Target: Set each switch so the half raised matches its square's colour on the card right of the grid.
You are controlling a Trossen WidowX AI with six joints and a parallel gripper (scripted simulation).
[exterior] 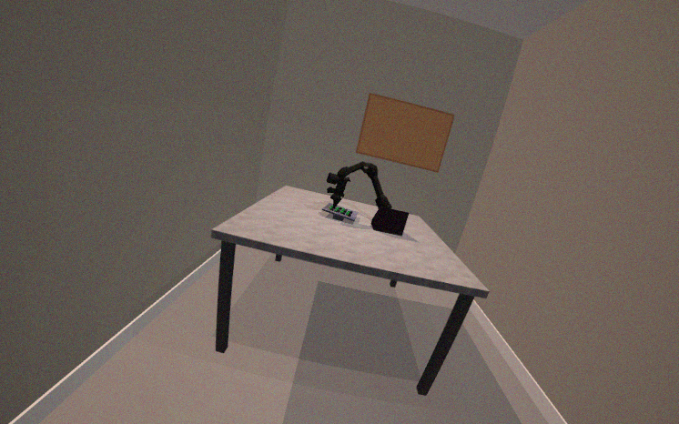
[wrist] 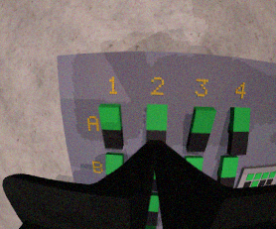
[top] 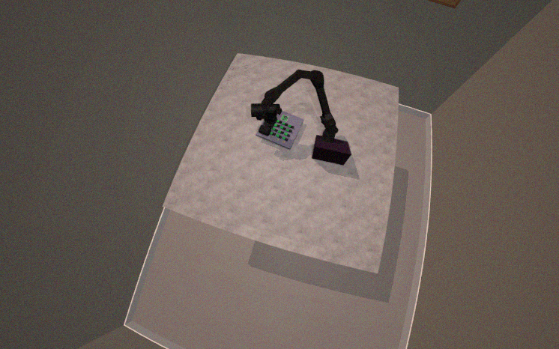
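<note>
The grey switch panel [top: 297,123] [wrist: 84,73] lies under my gripper [top: 265,132] [exterior: 335,205] [wrist: 154,146]. The gripper is shut and empty, its tips at the near, dark end of switch A2 [wrist: 157,118]; contact is hard to tell. Switches A1 [wrist: 110,118], A3 [wrist: 203,120] and A4 [wrist: 240,120] show green far halves and dark near halves. Row B is partly visible; the fingers hide B2 and most nearer switches in the wrist view. The small card [wrist: 261,175] is cut off by a finger; its far row is all green, its second row looks dark, green, dark, dark.
The arm's dark base box [top: 331,150] [exterior: 390,221] stands on the table [top: 273,195] [exterior: 299,237], beside the panel. The arm arches up from it to the panel. An orange board [exterior: 404,132] hangs on the wall behind.
</note>
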